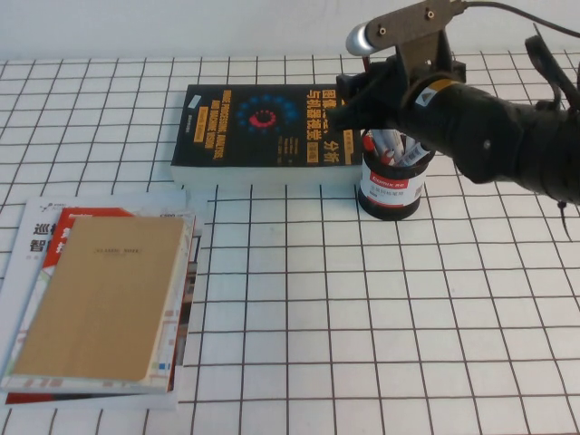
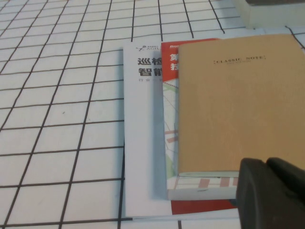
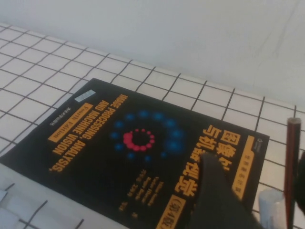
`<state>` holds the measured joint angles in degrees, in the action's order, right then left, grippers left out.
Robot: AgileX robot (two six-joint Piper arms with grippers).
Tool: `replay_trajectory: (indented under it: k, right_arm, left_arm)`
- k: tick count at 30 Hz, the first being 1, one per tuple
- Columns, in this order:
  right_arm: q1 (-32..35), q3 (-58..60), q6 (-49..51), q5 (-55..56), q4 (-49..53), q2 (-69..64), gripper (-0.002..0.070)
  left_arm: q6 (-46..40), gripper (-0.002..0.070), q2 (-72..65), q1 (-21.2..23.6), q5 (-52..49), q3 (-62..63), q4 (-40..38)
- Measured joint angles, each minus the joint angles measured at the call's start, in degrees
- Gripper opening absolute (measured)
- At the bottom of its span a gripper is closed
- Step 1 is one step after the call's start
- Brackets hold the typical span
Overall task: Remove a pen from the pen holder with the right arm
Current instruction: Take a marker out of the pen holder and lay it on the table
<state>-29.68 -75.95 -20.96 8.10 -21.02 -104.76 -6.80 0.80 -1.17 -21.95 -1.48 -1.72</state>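
Right hand open above pen holder's pens; left hand near notebook.

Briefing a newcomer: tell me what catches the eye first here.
The right gripper hangs open at the tops of the pens in the pen holder, which stands right of a black book. At near left a tan notebook tops a stack of booklets, with the left gripper close by.

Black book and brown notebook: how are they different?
The black book is thick, brightly printed; the brown notebook is thinner and plain. The black book lies on the table; the brown notebook tops a stack. Both lie flat. Right gripper hovers over the pen holder; left gripper by the brown notebook.
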Motion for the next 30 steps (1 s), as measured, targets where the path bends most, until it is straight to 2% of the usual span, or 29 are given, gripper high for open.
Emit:
replay_trajectory:
  k: [9, 22, 30]
  right_arm:
    - [1.62, -8.42, 0.0, -2.81, 0.0, -7.43, 0.0323]
    - [3.34, -12.8, 0.0, -1.93, -0.61, -11.41, 0.0322]
    - [3.34, -13.75, 0.0, -2.73, -0.65, -12.04, 0.0293]
  left_arm:
    - [0.0, -0.0004, 0.0, 0.0, 0.0, 0.0, 0.0]
    - [0.0, -0.0004, 0.0, 0.0, 0.0, 0.0, 0.0]
    - [0.0, -0.0004, 0.0, 0.0, 0.0, 0.0, 0.0]
